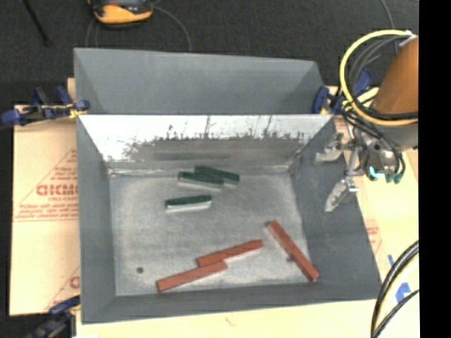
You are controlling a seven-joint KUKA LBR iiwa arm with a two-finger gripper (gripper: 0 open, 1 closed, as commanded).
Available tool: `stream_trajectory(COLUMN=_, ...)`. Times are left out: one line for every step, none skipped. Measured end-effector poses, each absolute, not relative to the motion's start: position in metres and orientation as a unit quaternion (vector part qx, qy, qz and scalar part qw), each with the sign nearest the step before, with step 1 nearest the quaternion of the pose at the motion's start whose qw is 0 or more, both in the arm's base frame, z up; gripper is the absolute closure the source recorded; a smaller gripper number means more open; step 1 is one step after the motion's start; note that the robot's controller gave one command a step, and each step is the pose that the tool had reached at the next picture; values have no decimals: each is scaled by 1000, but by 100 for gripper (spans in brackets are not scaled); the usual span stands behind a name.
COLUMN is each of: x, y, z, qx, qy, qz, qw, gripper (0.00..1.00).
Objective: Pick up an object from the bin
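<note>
Fingers (pixel 337 197) of the gripper (pixel 332 176) appear to stand apart with nothing between them, though the view of them is poor. The gripper hangs over the sloping right wall of the grey bin (pixel 211 83), above the floor and clear of every object.

No object is singled out yet. Nearest is a red-brown bar (pixel 291 251), lying flat and slantwise on the floor at the foot of the right wall. Two more red-brown bars, an upper one (pixel 229 252) and a lower one (pixel 192 276), lie end past end and touching near the front. Toward the back lie two dark green bars, touching, and, apart from them, a green bar with a pale face (pixel 188 203).

By their straight edges, all look like stiff, light blocks that are neither fragile nor soft. Their smooth faces could slip, so a grip across the narrow width near the middle of the length seems best, jaws square to the long sides. The nearest bar's lower end sits close to the wall, which may crowd one finger, so its upper half looks easier. The green bar with the pale face lies alone with free floor on both long sides, probably the simplest pick.
</note>
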State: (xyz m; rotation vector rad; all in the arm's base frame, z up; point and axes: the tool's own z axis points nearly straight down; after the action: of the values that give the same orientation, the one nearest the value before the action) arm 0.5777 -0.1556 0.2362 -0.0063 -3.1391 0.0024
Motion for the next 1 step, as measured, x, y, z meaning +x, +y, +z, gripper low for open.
stream_trajectory(x=579, y=-155, z=240, qx=0, qy=-1000, qz=2, qw=-2, gripper=0)
